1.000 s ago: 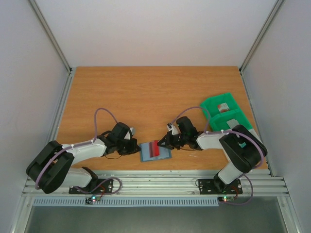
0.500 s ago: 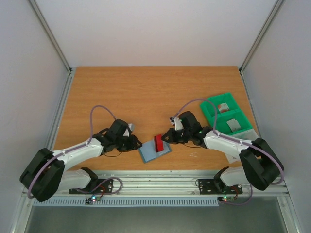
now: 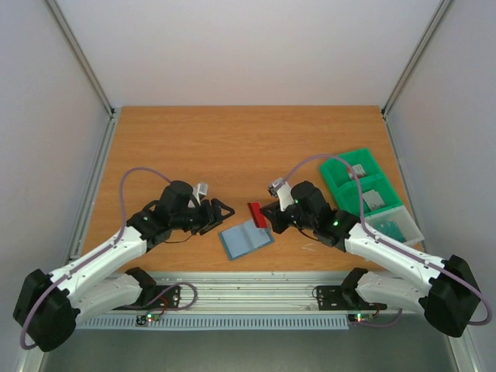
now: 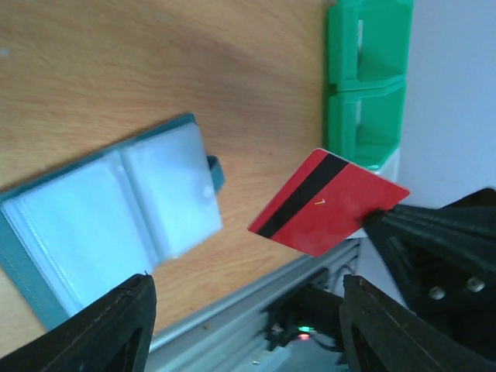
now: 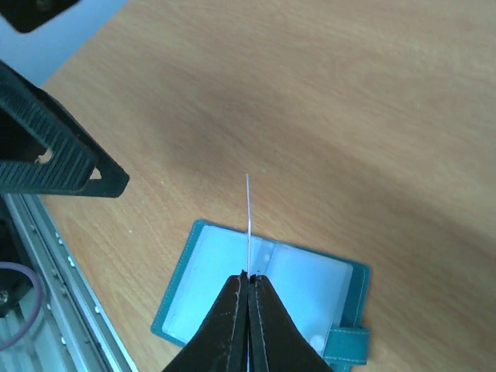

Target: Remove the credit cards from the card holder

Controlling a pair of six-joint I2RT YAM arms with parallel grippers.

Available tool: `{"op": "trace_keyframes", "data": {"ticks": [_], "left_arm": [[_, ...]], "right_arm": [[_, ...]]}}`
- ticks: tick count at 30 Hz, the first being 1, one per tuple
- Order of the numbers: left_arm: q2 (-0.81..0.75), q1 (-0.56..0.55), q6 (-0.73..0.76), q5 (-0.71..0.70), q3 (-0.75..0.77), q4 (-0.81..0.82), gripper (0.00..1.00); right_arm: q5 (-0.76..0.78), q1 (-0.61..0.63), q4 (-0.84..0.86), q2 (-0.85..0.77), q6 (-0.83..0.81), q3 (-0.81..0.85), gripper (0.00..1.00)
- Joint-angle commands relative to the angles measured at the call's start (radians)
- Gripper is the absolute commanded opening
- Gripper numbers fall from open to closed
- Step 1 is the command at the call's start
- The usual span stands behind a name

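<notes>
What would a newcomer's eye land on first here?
The red card, pinched in the right gripper, hangs in the air over the open card holder near the table's front edge. The left gripper stands open left of the holder; a green bin sits at far right.

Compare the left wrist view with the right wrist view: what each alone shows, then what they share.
Left wrist only: the striped face of the red card and the green bin. Right wrist only: that card edge-on, a thin line. Both: the right gripper shut on the card, clear of the card holder lying open on the table.
</notes>
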Motion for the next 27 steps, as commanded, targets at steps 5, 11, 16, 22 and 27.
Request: {"op": "trace_keyframes", "data": {"ticks": [5, 11, 16, 22, 27], "left_arm": [[-0.124, 0.003, -0.393, 0.05, -0.105, 0.254, 0.69], [-0.139, 0.003, -0.543, 0.073, -0.188, 0.431, 0.68], [-0.127, 0.003, -0.573, 0.09, -0.192, 0.47, 0.68], [-0.121, 0.003, -0.583, 0.094, -0.201, 0.486, 0.67], [-0.108, 0.003, -0.61, 0.106, -0.217, 0.529, 0.58]], "right_arm": [[0.175, 0.155, 0.114, -0.06, -0.27, -0.013, 0.01], [0.278, 0.257, 0.132, -0.031, -0.375, 0.003, 0.01], [0.304, 0.303, 0.131, 0.002, -0.422, 0.019, 0.01], [0.37, 0.36, 0.14, 0.028, -0.455, 0.029, 0.01], [0.397, 0.382, 0.149, 0.038, -0.467, 0.039, 0.01]]}}
